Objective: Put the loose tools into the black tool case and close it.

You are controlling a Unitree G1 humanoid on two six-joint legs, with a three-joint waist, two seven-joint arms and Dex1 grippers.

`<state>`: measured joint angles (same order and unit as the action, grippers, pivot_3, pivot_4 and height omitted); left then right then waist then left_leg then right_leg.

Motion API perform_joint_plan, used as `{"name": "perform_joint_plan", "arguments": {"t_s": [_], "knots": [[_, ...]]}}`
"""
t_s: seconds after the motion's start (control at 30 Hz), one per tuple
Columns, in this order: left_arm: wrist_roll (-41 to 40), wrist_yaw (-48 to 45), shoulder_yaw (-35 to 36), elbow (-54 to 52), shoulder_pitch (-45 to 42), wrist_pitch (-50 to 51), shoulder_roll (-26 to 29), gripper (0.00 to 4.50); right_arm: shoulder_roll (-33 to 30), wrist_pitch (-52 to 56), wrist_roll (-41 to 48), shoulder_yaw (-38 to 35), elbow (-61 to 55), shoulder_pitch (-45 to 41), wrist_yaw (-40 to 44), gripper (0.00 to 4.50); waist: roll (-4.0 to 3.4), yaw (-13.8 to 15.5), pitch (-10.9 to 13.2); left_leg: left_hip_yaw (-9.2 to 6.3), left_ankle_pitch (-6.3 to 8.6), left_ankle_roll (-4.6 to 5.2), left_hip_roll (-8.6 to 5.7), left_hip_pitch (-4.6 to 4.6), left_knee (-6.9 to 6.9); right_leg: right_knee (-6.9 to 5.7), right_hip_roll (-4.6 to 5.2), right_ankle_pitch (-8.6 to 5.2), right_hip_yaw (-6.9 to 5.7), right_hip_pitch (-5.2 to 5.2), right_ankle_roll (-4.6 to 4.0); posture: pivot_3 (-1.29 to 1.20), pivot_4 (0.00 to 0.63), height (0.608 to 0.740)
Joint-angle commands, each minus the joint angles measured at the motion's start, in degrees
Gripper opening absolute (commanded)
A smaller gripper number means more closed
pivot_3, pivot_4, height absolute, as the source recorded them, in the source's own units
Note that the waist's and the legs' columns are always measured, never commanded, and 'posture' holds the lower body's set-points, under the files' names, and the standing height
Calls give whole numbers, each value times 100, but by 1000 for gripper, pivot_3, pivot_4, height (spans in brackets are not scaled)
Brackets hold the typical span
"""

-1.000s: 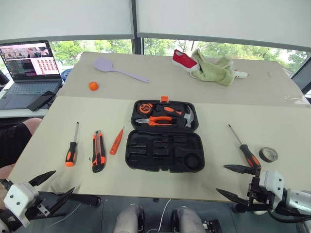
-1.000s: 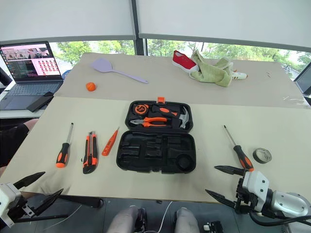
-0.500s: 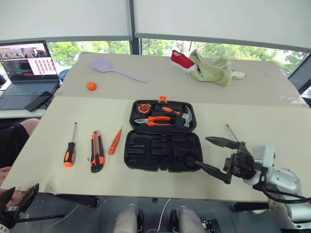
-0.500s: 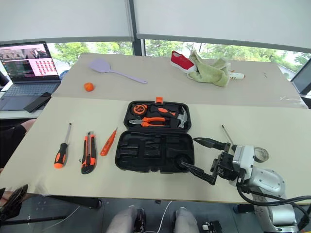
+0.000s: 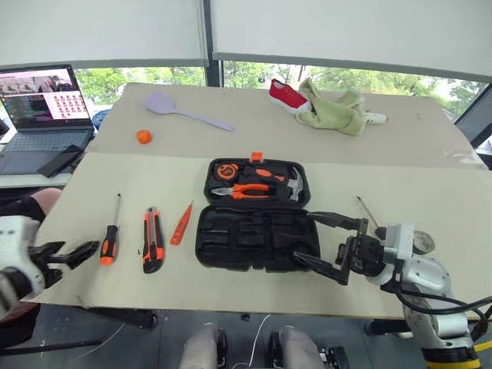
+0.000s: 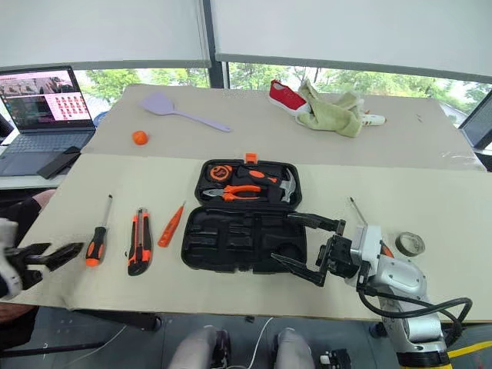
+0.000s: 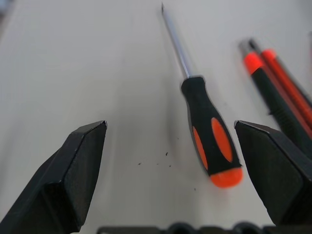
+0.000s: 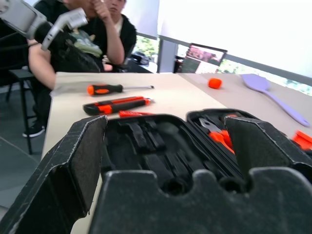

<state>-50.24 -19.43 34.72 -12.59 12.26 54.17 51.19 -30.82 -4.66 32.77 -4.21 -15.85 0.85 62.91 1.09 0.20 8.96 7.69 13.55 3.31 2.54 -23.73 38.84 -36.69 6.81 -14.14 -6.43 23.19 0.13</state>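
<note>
The black tool case (image 5: 247,240) lies open at the table's middle; its near half has bare recesses, and its far half (image 5: 257,182) holds pliers, a hammer and a tape measure. To its left lie a screwdriver (image 5: 111,240), the utility knife (image 5: 152,244) and the slim tester (image 5: 181,225). My left gripper (image 5: 83,254) is open just left of that screwdriver (image 7: 209,141). My right gripper (image 5: 304,235) is open over the case's right end, pointing left. Behind it show a second screwdriver's shaft (image 5: 363,209) and the tape roll (image 6: 410,244).
At the far left stands a laptop (image 5: 38,108). An orange ball (image 5: 143,136), a lilac spatula (image 5: 184,111), and a red shoe with a green cloth (image 5: 330,104) lie on the far part of the table. A person (image 8: 102,29) sits at the table's left side.
My left gripper has come up from below the table's front edge to beside the left screwdriver. My right gripper has swung left from near the right screwdriver to over the case's right end.
</note>
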Motion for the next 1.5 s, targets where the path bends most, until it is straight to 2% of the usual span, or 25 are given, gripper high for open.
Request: {"name": "perform_joint_plan", "arguments": {"t_s": [0.03,0.07,0.17,0.27,0.33,0.43,0.47,0.57,0.63,0.77,0.83,0.9,0.93,1.0,1.1,1.23,1.5], "knots": [[38,226,-314,-4,-413,471,-135,4500,19,-192,-10,-39,-29,-73,93,4478,1,-16,1,5,-1,-5,4,4,-1,-5,-4,-1,7,2,-1,0,150,740],[82,213,-378,-23,-459,499,-172,4500,20,-208,-21,-45,-11,-69,101,4478,1,-15,1,9,-2,-7,7,7,-2,-6,-7,-1,13,5,-1,0,150,740],[242,256,-442,7,-598,503,-291,3949,25,-247,-55,-52,40,-62,104,4500,-2,-1,2,23,13,-38,9,27,-9,-12,-7,-1,34,4,-3,0,150,740],[343,153,-440,-19,-626,457,-339,2849,36,-284,-85,-40,69,-40,95,4500,-2,19,2,34,15,-39,10,40,-10,-15,-5,-2,50,2,-4,0,150,740],[306,-318,-284,-133,-464,214,-319,2114,32,-286,-100,-30,47,-21,89,4500,-2,29,2,38,16,-39,9,43,-12,-16,-1,-2,62,4,-4,0,150,740],[736,-825,-21,129,-173,-300,-12,1081,15,-237,-101,-40,38,-70,68,4500,-2,17,2,39,18,-42,10,41,-13,-15,2,-3,78,9,-8,0,150,740],[930,-1083,61,240,-104,-596,144,879,-6,-231,-102,-55,43,-81,71,4500,-2,13,2,39,19,-43,12,40,-13,-16,5,-4,81,11,-10,0,150,740],[1200,-2314,142,324,-155,-1777,441,879,-49,-181,-96,-230,68,-173,-103,4500,0,22,4,41,21,-49,20,31,-15,-15,16,-5,76,33,-24,0,150,740],[1210,-3128,-51,255,-395,-2393,581,879,-145,-145,-100,-402,94,-168,-201,4500,-2,78,4,48,22,-50,18,12,-14,-15,21,-6,73,79,-27,0,150,740],[1259,-4259,-1476,97,-1811,-2916,613,879,-493,-297,-260,-683,354,8,-47,4500,-6,222,6,54,20,-51,0,-9,-11,-13,53,-1,69,90,-19,0,150,740],[1418,-4803,-2522,131,-2785,-2864,351,879,-643,-225,-265,-768,428,12,-20,4500,-6,210,6,71,25,-40,-4,-9,-9,-10,31,7,61,79,-6,0,150,740],[2125,-5241,-3609,433,-3619,-3237,69,879,-699,-162,-255,-819,438,-25,-72,4500,-7,197,7,82,23,-29,-10,-16,-3,-14,21,11,65,62,1,0,150,740],[2461,-5398,-3950,614,-3858,-3482,-15,879,-702,-155,-261,-821,434,-44,-98,4500,-7,176,7,85,-1,12,-13,-19,3,-16,10,11,65,61,3,0,150,740],[3133,-5511,-4524,1150,-4336,-3982,-247,879,-711,-132,-260,-835,395,-38,-130,4500,-6,76,7,100,-11,28,-9,-19,8,-20,-17,12,82,67,4,0,150,740],[4173,-5172,-5234,2337,-5193,-4733,-885,879,-741,-74,-213,-976,150,178,-228,4500,1,41,12,105,-19,17,-2,-16,6,-27,-38,12,89,77,3,0,150,740],[4707,-5028,-5518,3084,-5687,-5121,-1363,879,-740,15,-150,-1227,-240,557,-458,4500,5,45,14,105,-19,17,10,-23,8,-31,-42,11,97,90,2,0,150,740],[4942,-5299,-5565,3432,-5720,-5624,-1592,879,-678,59,-189,-1317,-617,976,-715,4500,7,49,16,105,-10,33,13,-38,29,-32,-35,12,99,94,4,0,150,740]]}}
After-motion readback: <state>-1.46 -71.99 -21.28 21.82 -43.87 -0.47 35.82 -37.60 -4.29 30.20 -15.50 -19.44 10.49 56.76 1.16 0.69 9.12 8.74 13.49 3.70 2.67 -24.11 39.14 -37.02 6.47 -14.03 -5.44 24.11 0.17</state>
